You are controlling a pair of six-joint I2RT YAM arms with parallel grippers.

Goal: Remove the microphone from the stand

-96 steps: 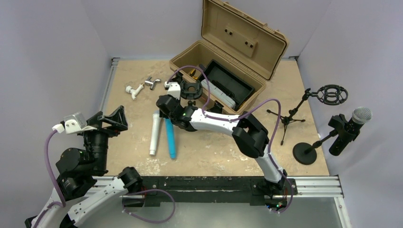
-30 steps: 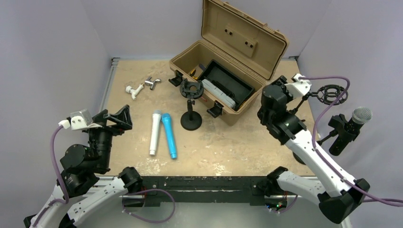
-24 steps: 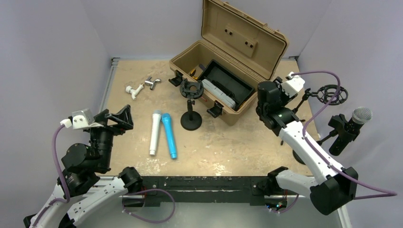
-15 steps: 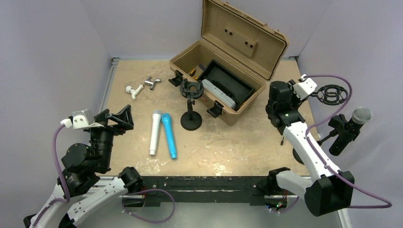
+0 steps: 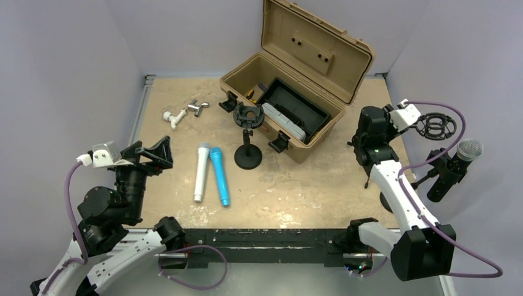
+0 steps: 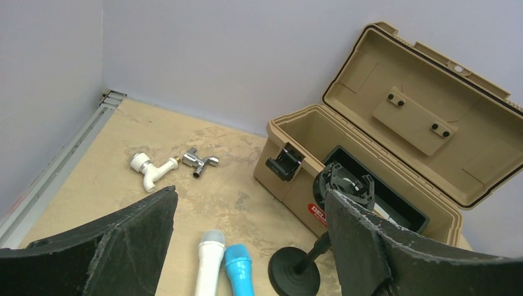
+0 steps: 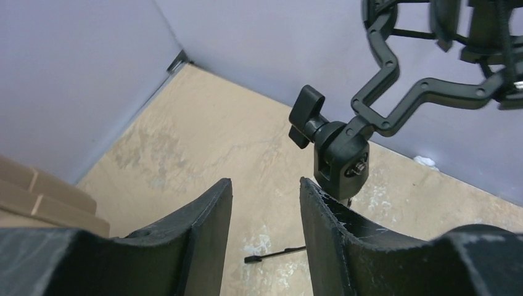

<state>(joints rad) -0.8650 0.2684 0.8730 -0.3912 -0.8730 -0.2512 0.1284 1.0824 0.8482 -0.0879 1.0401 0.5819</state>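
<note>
The surface (image 5: 185, 154) looks matt, sandy and mottled, rough in patches. The toolbox (image 5: 321, 49) is tan moulded plastic, dull. The microphone (image 5: 461, 158) has a silvery metal mesh head on a matt black body. The valve (image 6: 198, 161) is shiny chromed metal; the fitting (image 6: 150, 171) beside it smooth white plastic. The left gripper (image 6: 250, 206) has matt black fingers (image 6: 364, 246) with rough, frayed edges.

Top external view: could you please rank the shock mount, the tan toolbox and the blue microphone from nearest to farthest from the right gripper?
1. Shock mount, just right of the right gripper.
2. Tan toolbox, to its left, at the back.
3. Blue microphone, farthest left, lying mid-table.
</note>
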